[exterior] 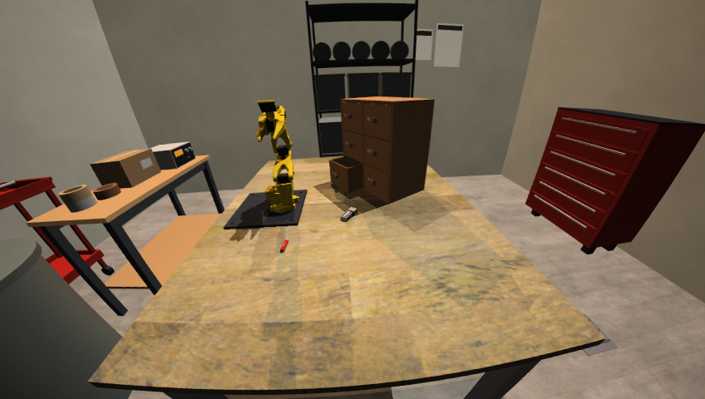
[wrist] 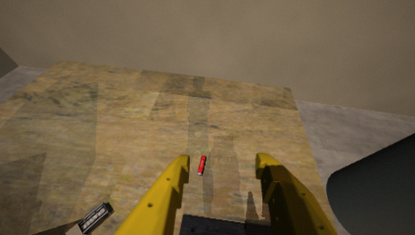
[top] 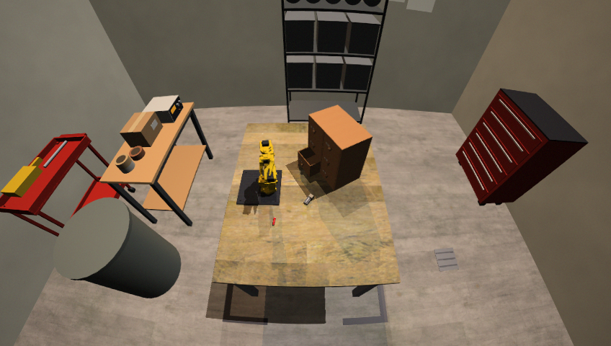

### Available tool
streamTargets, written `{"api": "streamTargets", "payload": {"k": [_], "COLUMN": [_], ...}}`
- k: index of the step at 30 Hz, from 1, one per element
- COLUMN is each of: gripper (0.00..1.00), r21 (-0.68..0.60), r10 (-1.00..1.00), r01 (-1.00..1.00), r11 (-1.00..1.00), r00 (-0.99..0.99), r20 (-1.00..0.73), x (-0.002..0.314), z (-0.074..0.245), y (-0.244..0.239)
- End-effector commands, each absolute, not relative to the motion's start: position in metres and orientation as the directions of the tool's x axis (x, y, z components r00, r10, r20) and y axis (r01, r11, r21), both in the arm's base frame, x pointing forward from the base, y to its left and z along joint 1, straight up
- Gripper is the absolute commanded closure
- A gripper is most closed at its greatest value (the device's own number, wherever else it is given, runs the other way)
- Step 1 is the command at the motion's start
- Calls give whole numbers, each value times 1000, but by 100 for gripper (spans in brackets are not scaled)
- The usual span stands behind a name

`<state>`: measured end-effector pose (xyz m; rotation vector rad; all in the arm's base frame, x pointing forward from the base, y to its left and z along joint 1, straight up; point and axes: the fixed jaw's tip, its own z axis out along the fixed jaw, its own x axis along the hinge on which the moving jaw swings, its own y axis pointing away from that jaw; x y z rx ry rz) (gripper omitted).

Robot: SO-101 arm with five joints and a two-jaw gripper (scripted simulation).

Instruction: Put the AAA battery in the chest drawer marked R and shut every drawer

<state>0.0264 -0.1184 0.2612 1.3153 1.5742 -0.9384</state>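
The AAA battery [top: 274, 220] is a small red cylinder lying on the table in front of the arm's black base plate; it also shows in the exterior view [exterior: 283, 245]. In the wrist view it [wrist: 201, 165] appears far below, between my jaw tips. My gripper [wrist: 220, 164] is held high above the base on the folded yellow arm [exterior: 277, 148]. Its jaws stand a little apart with nothing between them. The brown chest [top: 341, 145] stands at the back right of the table. Its bottom left drawer [exterior: 346, 174] is pulled out. I cannot read the drawer marks.
A small grey and black block [top: 308, 199] lies on the table in front of the chest, also seen in the wrist view [wrist: 96, 217]. A side table, a red cart and a large grey cylinder stand left of the table.
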Motion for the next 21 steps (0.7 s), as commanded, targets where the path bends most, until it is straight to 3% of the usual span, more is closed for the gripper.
{"api": "streamTargets", "payload": {"k": [1,7,21], "gripper": [81,81,81], "r21": [-20,2,56], "r10": [350,461,822], "r01": [988,989,996], "r11": [156,147,69], "r00": [-74,-67,-25], "r20": [-934,-885,-569], "x": [26,29,38], "z": [261,250,183], "y": [-119,-138,-200]}}
